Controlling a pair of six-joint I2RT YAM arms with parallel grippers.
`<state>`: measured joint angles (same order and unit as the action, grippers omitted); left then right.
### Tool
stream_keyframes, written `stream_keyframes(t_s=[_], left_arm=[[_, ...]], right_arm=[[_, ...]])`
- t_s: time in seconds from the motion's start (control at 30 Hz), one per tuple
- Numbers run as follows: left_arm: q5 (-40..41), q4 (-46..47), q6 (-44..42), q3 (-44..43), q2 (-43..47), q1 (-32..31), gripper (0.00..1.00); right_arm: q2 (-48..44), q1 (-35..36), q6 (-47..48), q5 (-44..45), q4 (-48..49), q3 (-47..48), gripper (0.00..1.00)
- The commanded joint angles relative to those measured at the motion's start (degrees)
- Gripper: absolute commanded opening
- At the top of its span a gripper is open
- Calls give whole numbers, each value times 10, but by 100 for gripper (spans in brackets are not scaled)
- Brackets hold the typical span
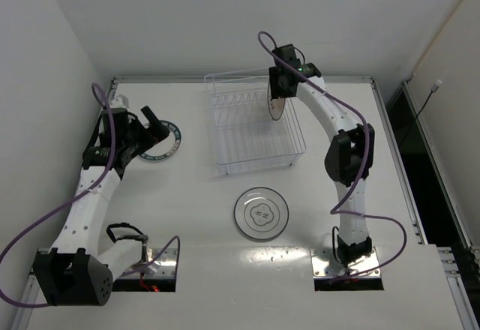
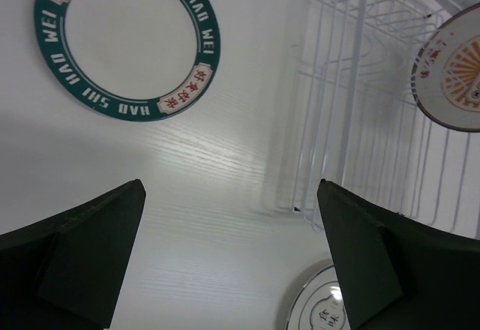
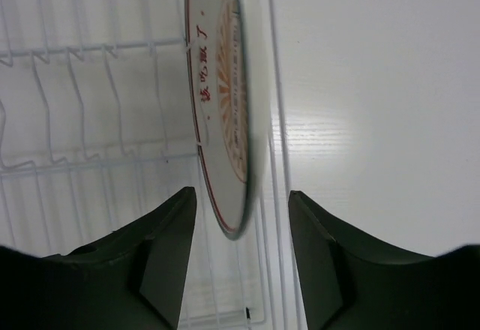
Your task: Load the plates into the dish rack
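Note:
The orange sunburst plate (image 1: pixel 276 109) stands on edge in the dish rack (image 1: pixel 222 124) near its right side. My right gripper (image 1: pixel 277 90) is right above it, open. In the right wrist view the plate's rim (image 3: pixel 225 105) sits between the fingers of my right gripper (image 3: pixel 241 193) with a gap on each side. The teal-rimmed plate (image 1: pixel 169 146) lies flat on the table left of the rack. My left gripper (image 1: pixel 155 124) is open and empty above it. The white plate with the grey motif (image 1: pixel 262 213) lies flat in front of the rack.
The left wrist view shows the teal plate (image 2: pixel 135 109), the rack's wires (image 2: pixel 352 82), the orange plate (image 2: pixel 452 75) and part of the white plate (image 2: pixel 322 311). The rack's slot wires (image 3: pixel 75 82) run left of the orange plate. White walls enclose the table.

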<state>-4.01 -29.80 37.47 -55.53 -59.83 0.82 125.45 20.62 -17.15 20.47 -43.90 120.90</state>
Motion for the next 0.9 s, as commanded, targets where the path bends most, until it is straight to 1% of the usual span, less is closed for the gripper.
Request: stream_keyframes(t_s=[0.0, 0.03, 0.07, 0.1, 0.13, 0.17, 0.2, 0.23, 0.27, 0.3, 0.33, 0.37, 0.4, 0.43, 0.47, 0.5, 0.53, 0.57, 0.6, 0.63, 0.67, 0.7, 0.73, 0.77, 0.8, 0.83, 0.87], left_arm=[[67, 11, -17, 16, 18, -4, 99], [67, 11, -12, 21, 18, -4, 99], [73, 11, -4, 26, 18, -4, 99], [74, 11, 1, 37, 18, -4, 99], [74, 11, 8, 42, 18, -4, 99], [74, 17, 15, 42, 18, -4, 99], [67, 17, 21, 47, 18, -4, 99], [67, 22, 21, 47, 13, -4, 99], [67, 28, 21, 47, 13, -4, 99], [67, 28, 26, 47, 13, -4, 99], [67, 28, 26, 47, 8, -4, 99], [67, 34, 33, 47, 8, -4, 99], [73, 34, 44, 47, 8, -4, 99], [67, 34, 44, 47, 8, -4, 99], [60, 40, 44, 47, 8, -4, 99], [55, 48, 44, 47, 8, -4, 99], [49, 48, 44, 39, 8, -4, 99], [49, 55, 38, 32, 8, -4, 99], [49, 55, 37, 18, 2, -4, 99], [49, 55, 31, 12, 2, -4, 99], [49, 55, 30, 6, 2, -4, 99], [49, 55, 24, -4, 2, -4, 99], [59, 55, 24, -9, 2, -9, 99], [67, 55, 15, -15, 2, -9, 99], [76, 49, 4, -29, 2, -24, 99], [96, 49, -2, -35, 7, -29, 99], [104, 44, -8, -42, 7, -36, 99]], right_arm=[[-65, -33, -45, -49, -46, 19, 50], [-85, -39, -45, -64, -46, 13, 51], [-131, -39, -45, -64, -51, 7, 52], [-156, -44, -45, -70, -51, -14, 57], [-184, -45, -51, -75, -51, -31, 57], [-213, -52, -58, -86, -51, -52, 64], [-275, -60, -65, -104, -51, -109, 64], [-309, -85, -82, -165, -32, -150, 64], [-347, -101, -90, -204, -11, -200, 64], [-383, -116, -102, -243, 9, -305, 64], [-449, -149, -116, -305, 44, -362, 64], [-477, -168, -148, -344, 64, -421, 64], [-500, -209, -168, -428, 102, -536, 64], [-523, -225, -192, -468, 140, -597, 64], [-562, -245, -230, -509, 181, -694, 66], [-568, -267, -230, -543, 189, -712, 68], [-568, -278, -222, -533, 149, -719, 70], [-562, -278, -222, -532, 142, -737, 72], [-562, -278, -228, -550, 155, -759, 74], [-562, -278, -241, -567, 195, -785, 74], [-562, -270, -269, -580, 210, -838, 75], [-569, -260, -281, -587, 226, -867, 75], [-574, -253, -293, -594, 254, -928, 75], [-582, -245, -310, -594, 262, -958, 75], [-600, -245, -315, -594, 270, -988, 75], [-609, -245, -321, -594, 276, -1041, 78], [-615, -245, -326, -594, 276, -1064, 80]])
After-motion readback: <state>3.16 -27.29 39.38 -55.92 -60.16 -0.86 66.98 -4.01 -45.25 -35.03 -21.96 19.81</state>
